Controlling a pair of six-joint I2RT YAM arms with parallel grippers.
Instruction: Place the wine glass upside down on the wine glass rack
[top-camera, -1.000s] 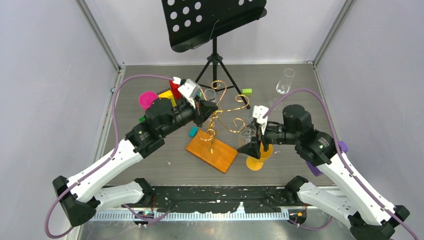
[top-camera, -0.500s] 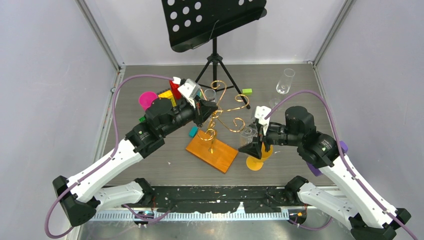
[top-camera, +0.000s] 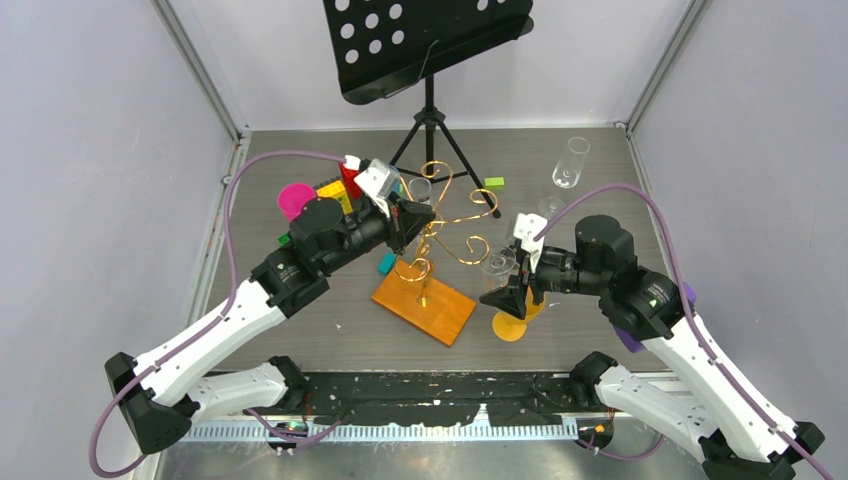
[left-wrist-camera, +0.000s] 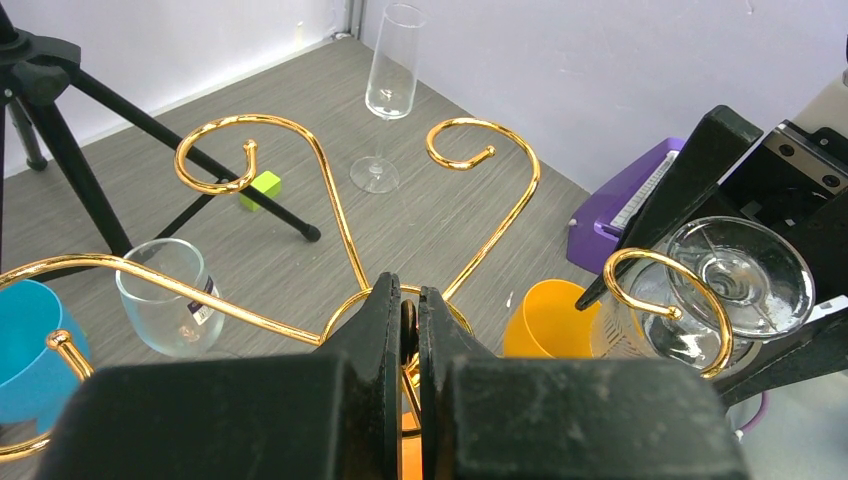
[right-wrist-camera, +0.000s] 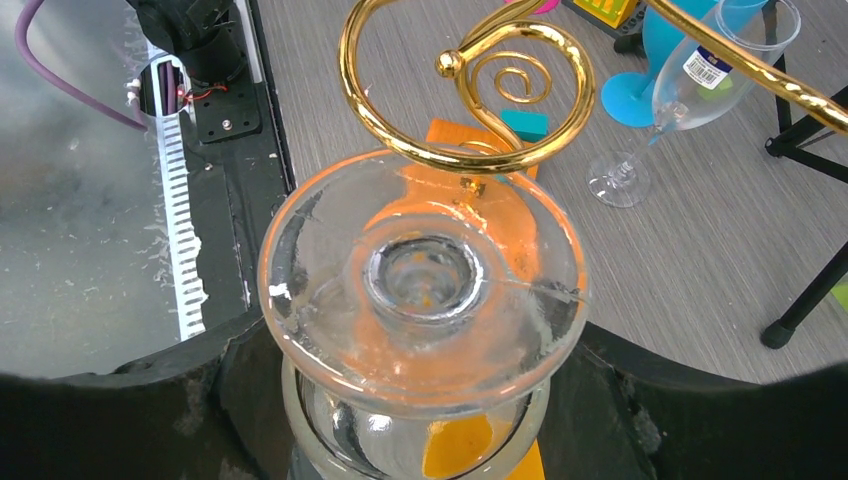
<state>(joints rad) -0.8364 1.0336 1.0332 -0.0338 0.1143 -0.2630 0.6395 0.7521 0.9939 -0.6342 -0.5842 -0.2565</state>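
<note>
Comparing with a second ago, we see the right gripper, clamped on the upturned wine glass, drift slightly rightward at centre-right. Its foot sits beside a loop of the rack, unhooked, so aligning continues. The left gripper pinches the rack stem.

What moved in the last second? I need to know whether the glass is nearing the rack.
The right arm drifted slightly right and toward the near edge at elbow and wrist; the right gripper, shut on the upturned wine glass, barely shifted beside a gold loop. The left gripper stayed clamped on the stem of the wine glass rack. Nothing was released.
</note>
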